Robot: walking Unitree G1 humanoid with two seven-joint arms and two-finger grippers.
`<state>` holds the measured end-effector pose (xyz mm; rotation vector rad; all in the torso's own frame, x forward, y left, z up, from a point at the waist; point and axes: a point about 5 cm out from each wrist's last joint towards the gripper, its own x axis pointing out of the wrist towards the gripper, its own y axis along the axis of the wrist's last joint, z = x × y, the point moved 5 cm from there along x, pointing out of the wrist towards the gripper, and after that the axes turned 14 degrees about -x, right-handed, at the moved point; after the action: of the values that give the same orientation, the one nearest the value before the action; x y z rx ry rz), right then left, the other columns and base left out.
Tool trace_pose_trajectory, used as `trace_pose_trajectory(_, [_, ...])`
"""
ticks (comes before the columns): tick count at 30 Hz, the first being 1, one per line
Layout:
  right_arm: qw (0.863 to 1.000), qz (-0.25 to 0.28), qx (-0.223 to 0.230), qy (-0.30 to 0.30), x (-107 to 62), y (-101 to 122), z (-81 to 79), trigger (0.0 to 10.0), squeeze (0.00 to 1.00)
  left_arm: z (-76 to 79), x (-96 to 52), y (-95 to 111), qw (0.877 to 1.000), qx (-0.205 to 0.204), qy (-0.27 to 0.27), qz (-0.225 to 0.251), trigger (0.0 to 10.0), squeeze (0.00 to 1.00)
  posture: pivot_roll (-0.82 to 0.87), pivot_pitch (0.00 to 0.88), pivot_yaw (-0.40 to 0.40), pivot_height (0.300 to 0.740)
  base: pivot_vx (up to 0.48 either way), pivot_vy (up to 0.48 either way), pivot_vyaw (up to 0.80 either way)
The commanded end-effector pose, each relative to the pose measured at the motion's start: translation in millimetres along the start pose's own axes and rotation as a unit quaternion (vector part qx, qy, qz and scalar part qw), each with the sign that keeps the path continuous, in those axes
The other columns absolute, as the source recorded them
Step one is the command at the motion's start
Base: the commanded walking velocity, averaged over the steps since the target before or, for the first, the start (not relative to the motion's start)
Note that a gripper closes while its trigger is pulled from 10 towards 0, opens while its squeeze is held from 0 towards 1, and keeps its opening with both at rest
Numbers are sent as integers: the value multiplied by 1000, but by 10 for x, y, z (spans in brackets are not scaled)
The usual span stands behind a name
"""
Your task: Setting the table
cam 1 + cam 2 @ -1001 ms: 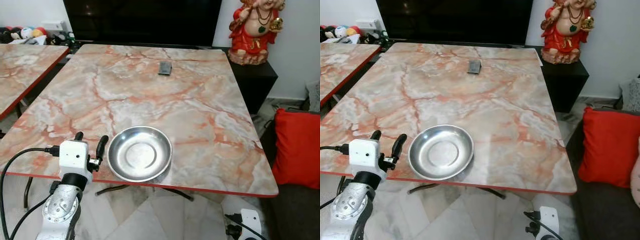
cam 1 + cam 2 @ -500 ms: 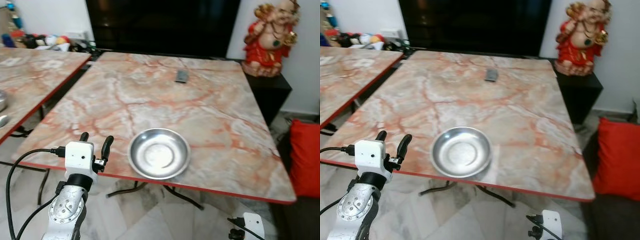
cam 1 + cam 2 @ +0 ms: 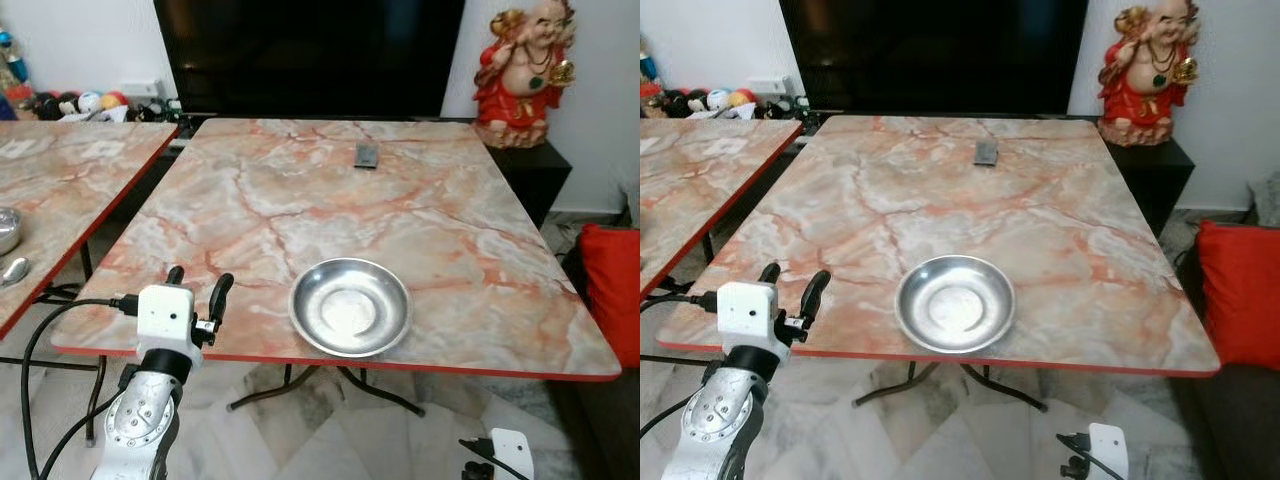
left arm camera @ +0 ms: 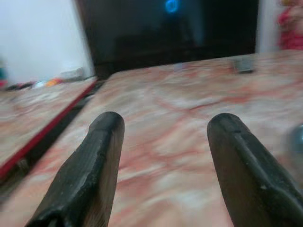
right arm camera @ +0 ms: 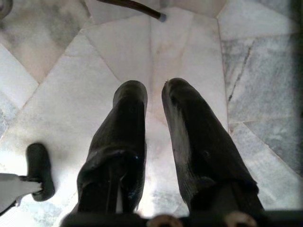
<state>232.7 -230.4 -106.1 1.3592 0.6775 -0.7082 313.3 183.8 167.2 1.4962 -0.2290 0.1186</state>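
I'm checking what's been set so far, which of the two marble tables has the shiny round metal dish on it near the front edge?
The marble table directly ahead: the shiny round metal dish sits near its front edge, beside the open left gripper. The other marble table stands to the robot's left.

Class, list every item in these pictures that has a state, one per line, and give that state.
Steel bowl: empty, upright near the table's front edge.
Left pincer: open, holding nothing, raised at the table edge.
Right pincer: nearly closed, empty, pointing at the floor.
Television: screen dark.

left gripper drawn back from steel bowl, now well apart
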Motion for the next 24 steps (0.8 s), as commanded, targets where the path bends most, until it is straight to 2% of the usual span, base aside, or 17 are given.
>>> trace_pose_trajectory(1, [1000, 6, -2, 10, 16, 48, -81, 10000, 0, -33, -4, 43, 1000, 10, 3, 7, 10000, 0, 98, 29, 5, 740, 0, 472, 0])
trace_pose_trajectory(6, [1000, 7, -2, 10, 16, 51, -78, 10000, 0, -28, 0, 47, 1000, 9, 3, 8, 10000, 0, 99, 32, 3, 740, 0, 0, 0])
trace_pose_trajectory(12, [1000, 9, -2, 9, 18, 70, -68, 10000, 0, -45, 9, 56, 1000, 9, 8, 10, 10000, 0, 98, 50, -3, 740, 0, 472, 0])
trace_pose_trajectory(19, [1000, 9, -3, 8, 18, 79, -57, 10000, 0, -52, 6, 65, 1000, 9, 12, 12, 10000, 0, 101, 61, -10, 740, 0, 0, 0])
trace_pose_trajectory(24, [1000, 9, -5, 9, 18, 86, -54, 10000, 0, -73, 1, 69, 1000, 9, 16, 13, 10000, 0, 103, 69, -12, 740, 0, 444, 0])
